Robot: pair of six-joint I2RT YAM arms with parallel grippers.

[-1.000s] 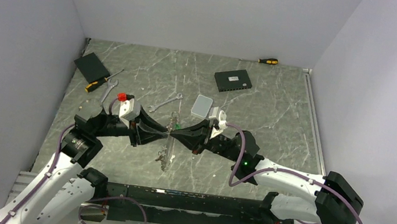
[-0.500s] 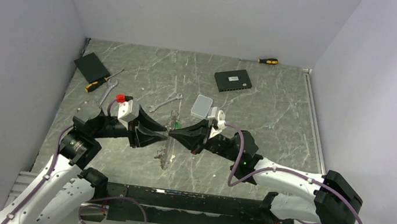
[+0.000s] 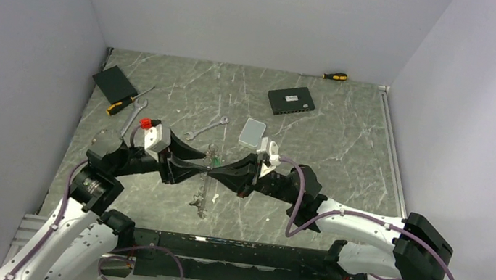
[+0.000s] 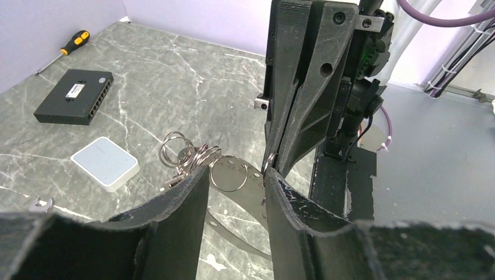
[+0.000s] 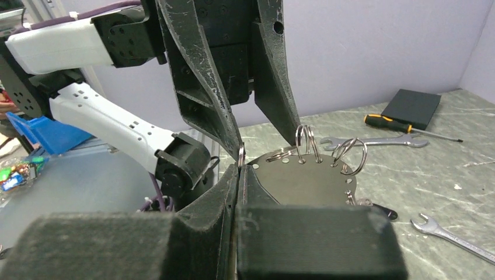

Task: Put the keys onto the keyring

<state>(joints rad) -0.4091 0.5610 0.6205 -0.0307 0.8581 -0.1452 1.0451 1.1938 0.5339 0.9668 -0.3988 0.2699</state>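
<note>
grippers meet tip to tip above the grey-green marbled table point(image 3: 346, 146): right gripper point(image 5: 239, 166) clamped on the thin silvery wire keyring point(image 4: 230, 173), left gripper point(image 4: 236, 176) apart astride that loop, large flat metal plate with small rings along its edge dangling just beneath both.

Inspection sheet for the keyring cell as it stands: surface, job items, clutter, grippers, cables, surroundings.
Surface: grey veined table; no spills seen.
Job's things: keyring at mid-table, where the two grippers meet; flat metal plate with small rings beneath it.
Clutter: black switch, white box, two wrenches, two screwdrivers, black case.
Grippers: left gripper has its fingers apart and grips nothing; right gripper is shut, pinching a small ring at its tips.
Cables: purple cables run along both arms; no snag seen.
Surroundings: plain pale walls on three sides; a blue bin and a bag of small colourful items beyond the table.
</note>
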